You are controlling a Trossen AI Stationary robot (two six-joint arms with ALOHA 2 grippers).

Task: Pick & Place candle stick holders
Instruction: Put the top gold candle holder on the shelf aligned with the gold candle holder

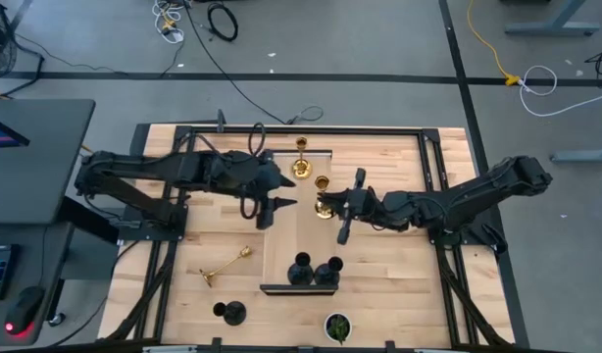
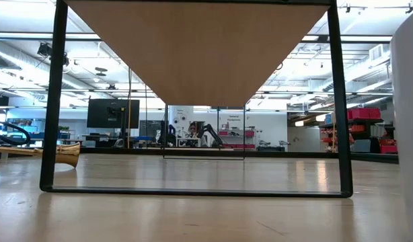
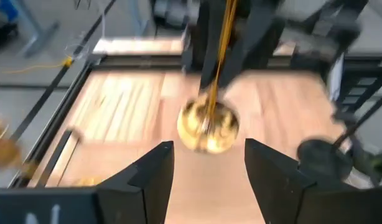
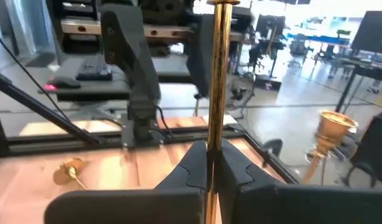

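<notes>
Clamping a gold holder by its stem at frame centre: right gripper, jaws closed on it. Facing it from centre-left, jaws part open and empty: left gripper. Lying lower left on the surface: another gold holder.

Gold holders, three: one upright at the far centre of the table; one clamped by its stem in the right gripper mid-table; one lying on its side, near-left. Black holders, three: two upright side by side near-centre; one at the near-left edge.
</notes>
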